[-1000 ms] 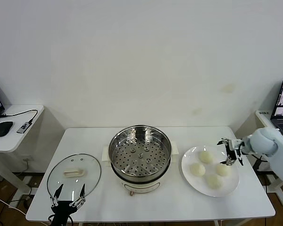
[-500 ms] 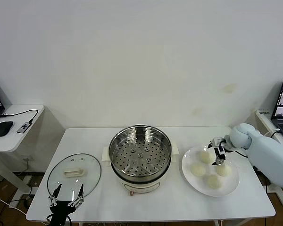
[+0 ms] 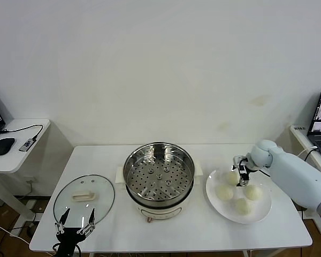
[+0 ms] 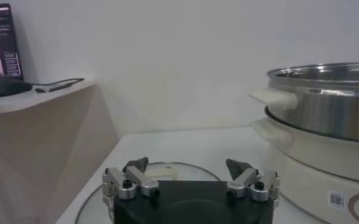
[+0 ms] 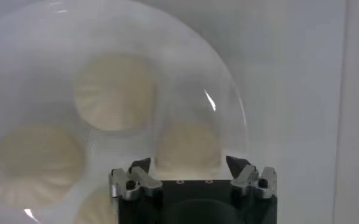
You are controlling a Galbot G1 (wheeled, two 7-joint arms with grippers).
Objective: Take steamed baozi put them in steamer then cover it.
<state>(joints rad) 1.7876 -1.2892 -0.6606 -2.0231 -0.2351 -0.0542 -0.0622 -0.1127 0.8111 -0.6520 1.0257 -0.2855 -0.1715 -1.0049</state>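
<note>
A baozi is being lined up for pickup from the plate.

The right gripper (image 3: 240, 172) is being held over the white plate (image 3: 263, 208), jaws spread and empty, because it is only starting to close on the steamed baozi (image 5: 189, 145) between its fingertips; the steamer (image 3: 159, 174) is being left uncovered. The left gripper (image 3: 75, 225) is being kept parked open by the cover (image 3: 84, 197).

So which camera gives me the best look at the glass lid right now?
The head view: the cover lies whole on the table, beside the steamer, handle up. The left wrist view catches only part of its rim and its handle behind the left gripper. The right wrist view shows none of it.
</note>
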